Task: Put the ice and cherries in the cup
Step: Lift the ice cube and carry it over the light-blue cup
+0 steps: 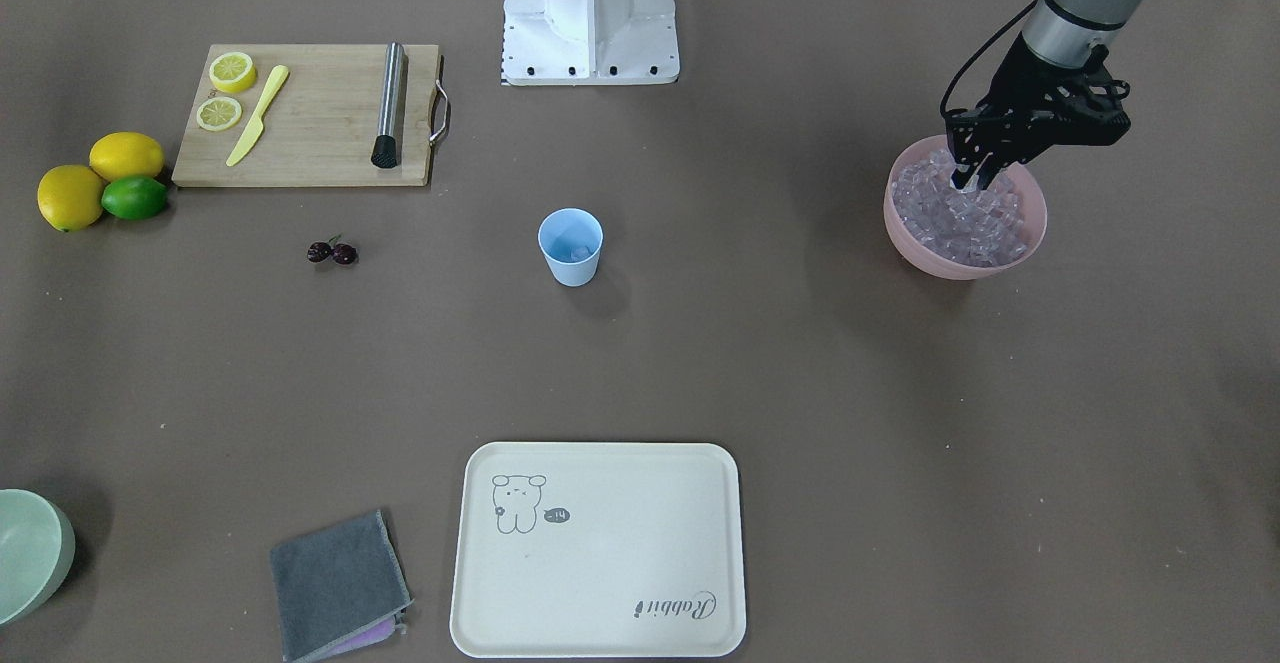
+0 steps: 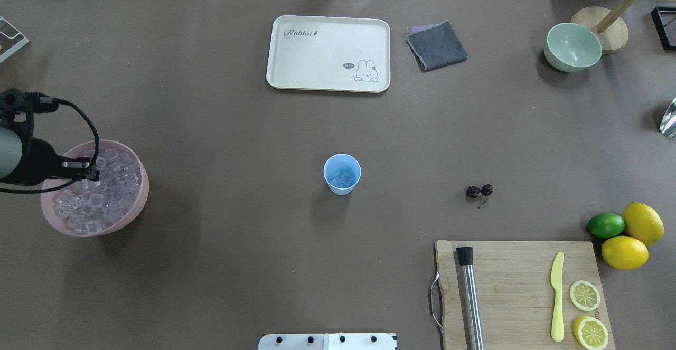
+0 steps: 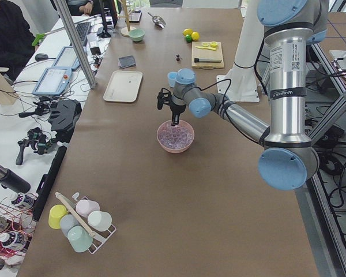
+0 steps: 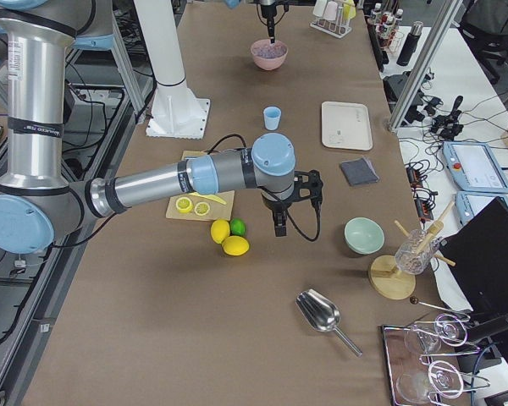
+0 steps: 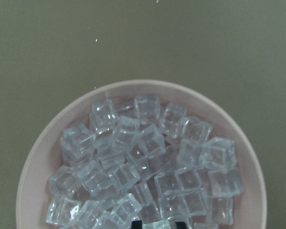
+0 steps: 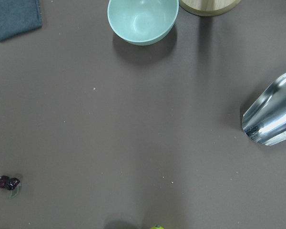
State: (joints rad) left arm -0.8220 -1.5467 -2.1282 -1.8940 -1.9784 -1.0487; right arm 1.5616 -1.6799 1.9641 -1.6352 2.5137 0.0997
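My left jaws stand above the pink bowl (image 1: 958, 269), its rim below them and ice (image 1: 960, 221) packed beneath; straight up is open. From there to the cup (image 1: 571, 246) the table (image 1: 800, 363) lies bare, and the cup stands alone, mouth unobstructed. The cherries (image 1: 332, 253) lie on bare table too, with the wooden cutting board (image 1: 320, 123) near on one side. The tray (image 1: 620, 563) sits well apart.

Glossy clear ice (image 5: 126, 133), wooden board (image 2: 512, 286), shiny scoop (image 6: 271, 114)
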